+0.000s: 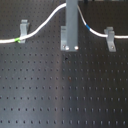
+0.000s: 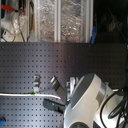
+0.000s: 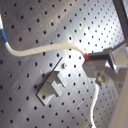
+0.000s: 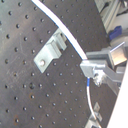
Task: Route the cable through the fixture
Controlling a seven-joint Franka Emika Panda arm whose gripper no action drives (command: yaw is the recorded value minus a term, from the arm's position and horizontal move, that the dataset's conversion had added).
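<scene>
The cable (image 1: 42, 25) is a thin white cord with a green band (image 1: 19, 39) at the first exterior view's left and a blue band (image 1: 86, 26) at its right. It arches between the outer clips, and a grey column of the arm (image 1: 71, 25) hides its middle. In both wrist views my gripper (image 3: 91, 59) (image 4: 91, 70) is shut on the cable (image 3: 45, 49) (image 4: 65, 32), which runs on past the fingers. The grey fixture (image 3: 52, 86) (image 4: 50, 50) sits on the board just beside the held stretch. The cable passes by its upper end, not in its slot.
Grey clips stand on the black perforated board at the left (image 1: 23, 27) and right (image 1: 111, 39); the cable reaches the right one. The second exterior view shows the white arm (image 2: 87, 102), several clips (image 2: 56, 82) and shelves with clutter (image 2: 60, 20) behind the board.
</scene>
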